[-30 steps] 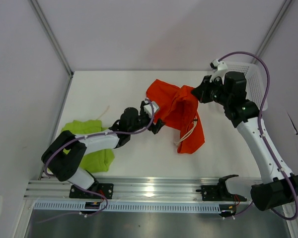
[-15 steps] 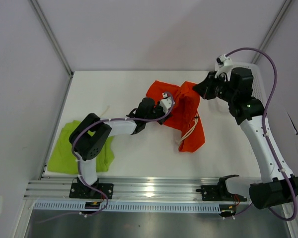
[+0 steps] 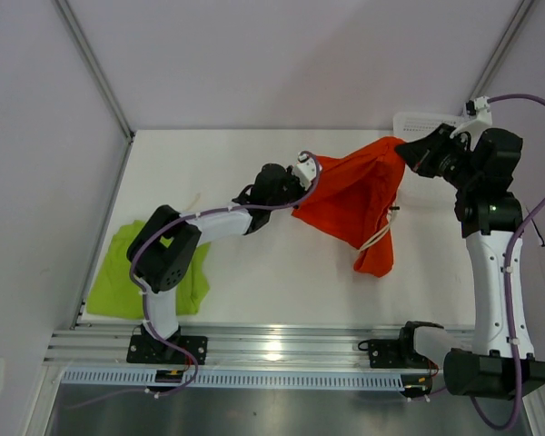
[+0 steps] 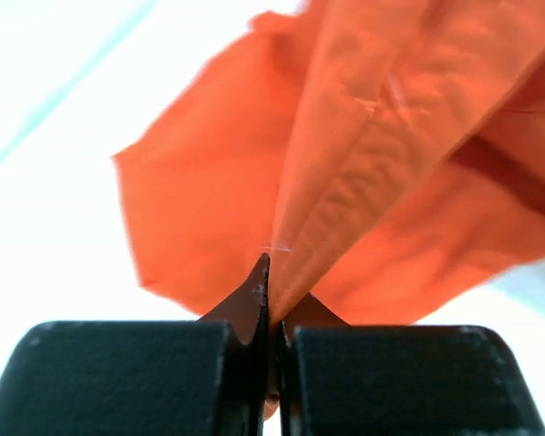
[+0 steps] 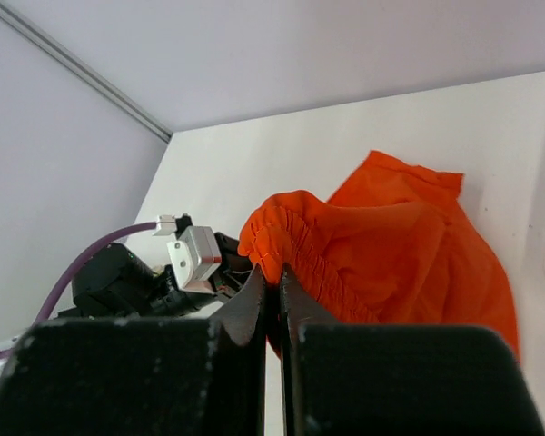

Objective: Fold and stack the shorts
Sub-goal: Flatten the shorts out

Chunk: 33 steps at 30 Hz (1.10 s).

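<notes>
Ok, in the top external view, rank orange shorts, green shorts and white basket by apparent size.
orange shorts, though lifted nearer the camera
green shorts, partly hidden by the left arm
white basket, mostly hidden

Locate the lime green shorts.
Top view: lime green shorts lie on the table's near-left corner, partly under the left arm's elbow, apart from the orange-red shorts.

The drawstring shorts point(image 3: 350, 195) hang over the counter's point(image 3: 263, 282) right half, strung between the two tools: the left tool point(image 3: 297, 193) pinches their left edge, the right tool point(image 3: 405, 150) their far right corner. The mesh basket point(image 3: 427, 121) sits behind the right tool. The second pair of shorts point(image 3: 118, 272) lies at the near left corner.
</notes>
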### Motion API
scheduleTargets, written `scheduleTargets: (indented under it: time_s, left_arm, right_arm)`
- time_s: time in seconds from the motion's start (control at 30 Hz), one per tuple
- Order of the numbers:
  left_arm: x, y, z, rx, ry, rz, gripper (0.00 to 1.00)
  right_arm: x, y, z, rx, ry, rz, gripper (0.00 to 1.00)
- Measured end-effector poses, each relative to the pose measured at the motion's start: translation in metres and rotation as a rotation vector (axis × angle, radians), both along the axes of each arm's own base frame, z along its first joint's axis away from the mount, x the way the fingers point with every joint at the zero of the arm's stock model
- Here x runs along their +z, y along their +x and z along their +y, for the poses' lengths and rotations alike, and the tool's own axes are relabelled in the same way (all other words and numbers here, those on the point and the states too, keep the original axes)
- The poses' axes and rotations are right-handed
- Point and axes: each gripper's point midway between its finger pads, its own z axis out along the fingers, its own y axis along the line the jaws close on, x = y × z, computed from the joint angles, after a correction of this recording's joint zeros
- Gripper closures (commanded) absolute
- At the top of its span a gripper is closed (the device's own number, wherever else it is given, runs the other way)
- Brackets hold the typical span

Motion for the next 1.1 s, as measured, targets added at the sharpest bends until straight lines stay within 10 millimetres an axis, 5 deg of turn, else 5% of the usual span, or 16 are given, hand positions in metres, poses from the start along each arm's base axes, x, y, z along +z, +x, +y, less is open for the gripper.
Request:
scheduleTargets:
  time_s: [0.17,0.3,0.43,0.6,0.77,0.93,1.1]
  left_arm:
    - [0.023,0.024,0.011,0.122,-0.009,-0.036,1.0]
    - [0.036,0.038,0.044,0.276,0.004,-0.044,1.0]
    - [0.092,0.034,0.087,0.421,-0.016,-0.092,1.0]
    - [0.2,0.0,0.12,0.453,-0.099,-0.14,1.0]
    - [0.296,-0.068,0.143,0.418,-0.216,-0.231,1.0]
    - [0.344,-0.134,0.16,0.347,-0.292,-0.241,1.0]
    - [0.346,-0.163,0.174,0.326,-0.285,-0.218,1.0]
  right_arm:
    - [0.015,-0.001,-0.008,-0.017,0.057,-0.015,1.0]
    - [0.031,-0.001,-0.015,-0.033,0.093,-0.039,1.0]
    - [0.04,0.004,-0.023,-0.042,0.139,-0.046,1.0]
    - [0.049,0.01,-0.026,-0.036,0.179,-0.062,1.0]
    - [0.061,-0.001,-0.015,0.03,0.208,-0.085,1.0]
    - [0.083,-0.031,0.003,0.132,0.217,-0.143,1.0]
    - [0.097,-0.062,0.016,0.207,0.192,-0.195,1.0]
